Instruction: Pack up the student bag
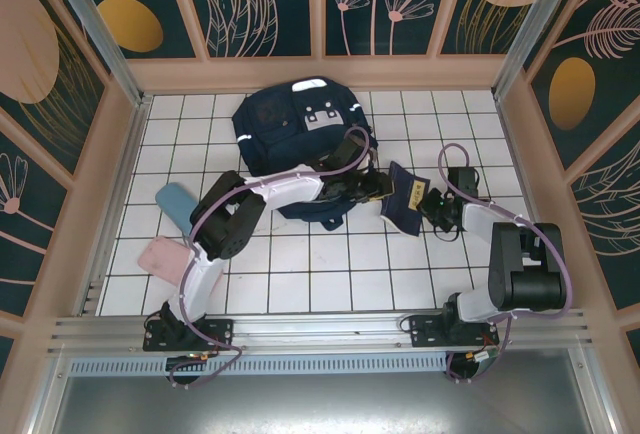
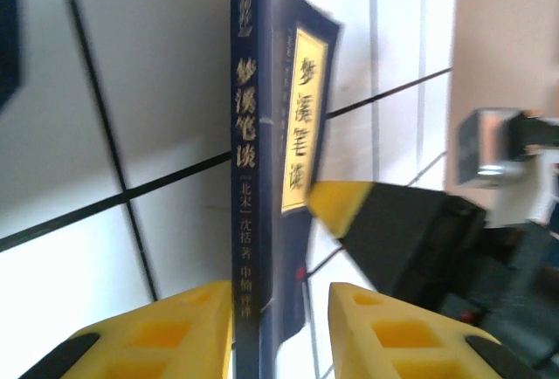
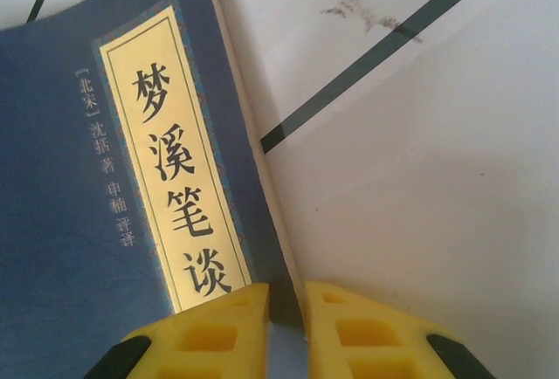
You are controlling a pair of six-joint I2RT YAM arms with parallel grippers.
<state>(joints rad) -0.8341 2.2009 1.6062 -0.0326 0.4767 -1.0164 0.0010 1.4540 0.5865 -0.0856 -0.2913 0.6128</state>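
while the backpack lies at the far middle of the table, outside both sets of jaws, a small blue book stands near its front right corner. the right gripper pinches the book's edge, jaws nearly closed. the left gripper straddles the spine, jaws narrow; whether they clamp it i cannot tell.

The left arm and right arm share one build: white shell links between bulky black joint housings, on black bases. A lilac cable loops along each. The fingers are bright yellow, with moulded rectangular pockets and black outer edges.
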